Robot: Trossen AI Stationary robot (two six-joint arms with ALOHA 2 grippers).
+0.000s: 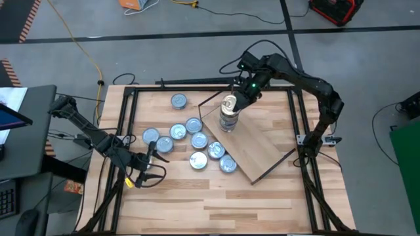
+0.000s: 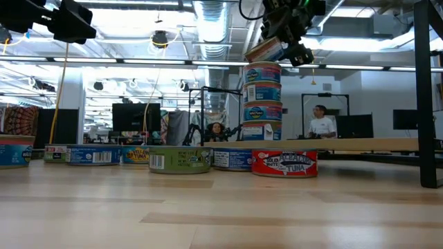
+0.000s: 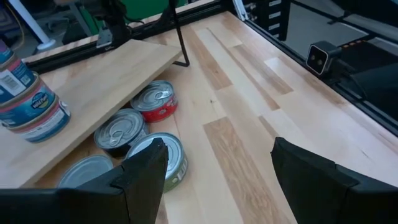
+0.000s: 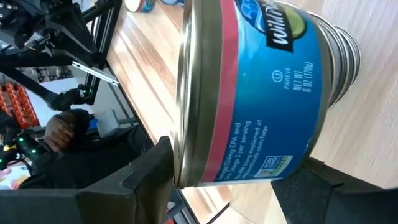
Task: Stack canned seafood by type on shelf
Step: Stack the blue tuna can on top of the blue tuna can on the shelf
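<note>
The shelf (image 1: 262, 147), a light-wood board on a thin dark frame, lies askew on the table's right half. A stack of several blue-labelled tins (image 2: 263, 104) stands on its far left corner. My right gripper (image 1: 237, 99) hovers just over the stack, shut on one more blue tin (image 2: 265, 50) with a red band. Several loose tins (image 1: 190, 141) rest flat on the tabletop left of the shelf, some tucked under its raised edge (image 3: 124, 81). My left gripper (image 1: 154, 172) stands open near the table's left side, holding nothing, its fingers toward the loose tins. My right gripper pinches the blue tin between its two fingers, one beside the lid rim (image 4: 186, 155) and the other at the opposite flat end (image 4: 311, 165). It comes slanting down from the far right. The tin is tilted above the stack's top tin (image 4: 345, 56); whether they touch, I cannot tell.
A red-labelled tin (image 2: 284, 164) and a green-labelled one (image 2: 178, 160) lie nearest the table's front. One lone tin (image 1: 178, 100) sits near the far edge. A dark metal frame (image 1: 125, 131) rings the table. Bare planks (image 1: 216, 203) stretch along the near side.
</note>
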